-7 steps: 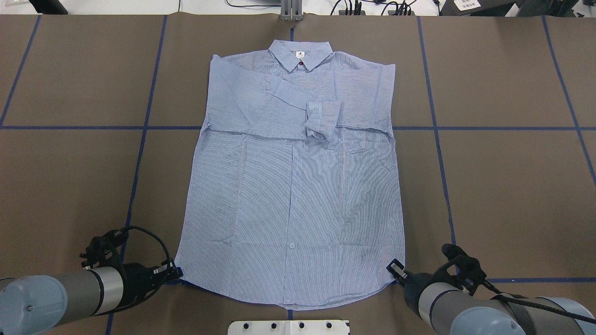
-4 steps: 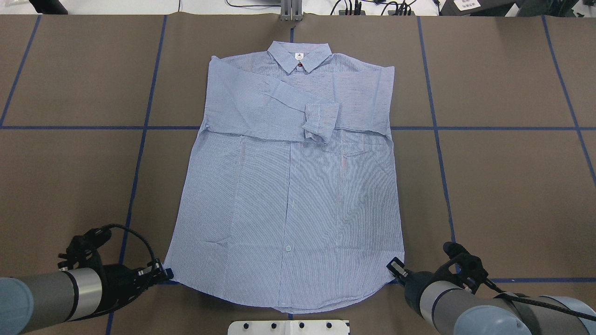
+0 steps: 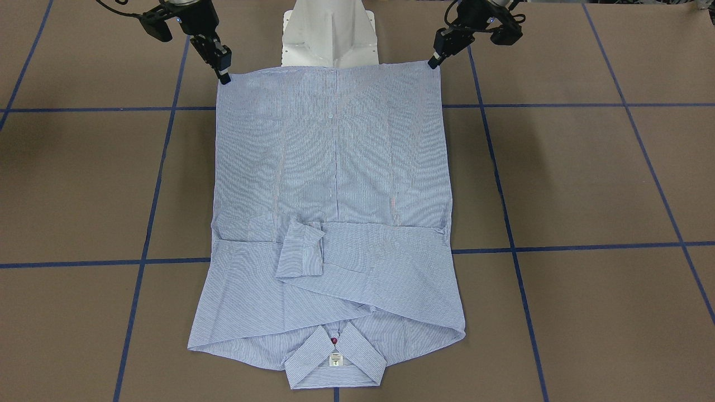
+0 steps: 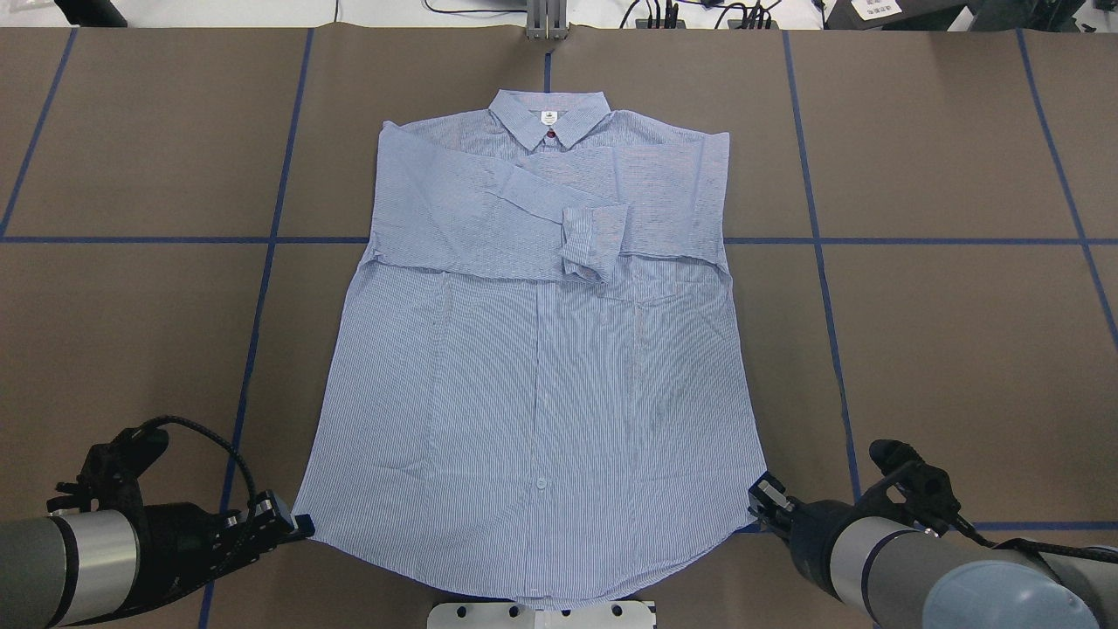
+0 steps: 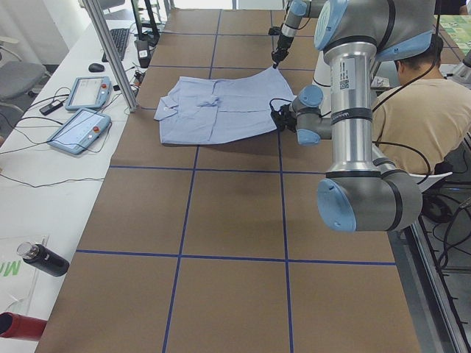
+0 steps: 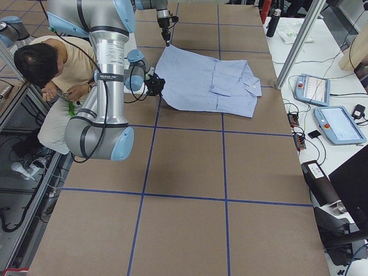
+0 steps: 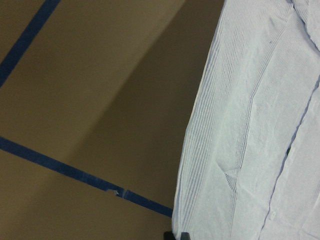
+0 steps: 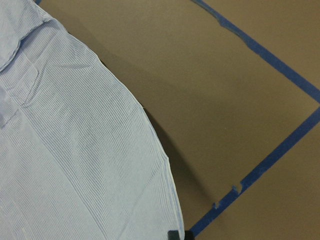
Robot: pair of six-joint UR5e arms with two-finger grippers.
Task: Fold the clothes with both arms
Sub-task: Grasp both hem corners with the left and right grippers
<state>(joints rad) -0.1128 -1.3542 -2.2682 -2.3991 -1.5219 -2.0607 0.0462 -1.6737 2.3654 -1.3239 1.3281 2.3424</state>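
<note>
Base: the white pedestal base (image 4: 541,614) stands at the near edge of the brown worktop (image 4: 961,349), and the middle of the hem (image 3: 335,66) reaches it.
Left fingers: the left fingers (image 4: 290,524) are clenched on the near left hem corner of the shirt (image 4: 541,367).
Right fingers: the right fingers (image 4: 764,491) are pinched on the near right hem corner.
Hem: it is drawn out between the two arms; both wrist views show its edge raised, with shadow on the worktop under it.
Body: front up and spread out, its lower part lifted off the worktop, crossing a blue tape line (image 4: 131,239); a pale button (image 4: 541,483) shows on the placket near the hem.
Sleeves: both are folded across the chest, with one cuff (image 4: 594,240) lying on top near the middle.
Collar: the collar (image 4: 515,112) is at the far end, pointing away from the robot, with a white neck label (image 4: 548,116) and a red button (image 4: 550,133) just below it.
</note>
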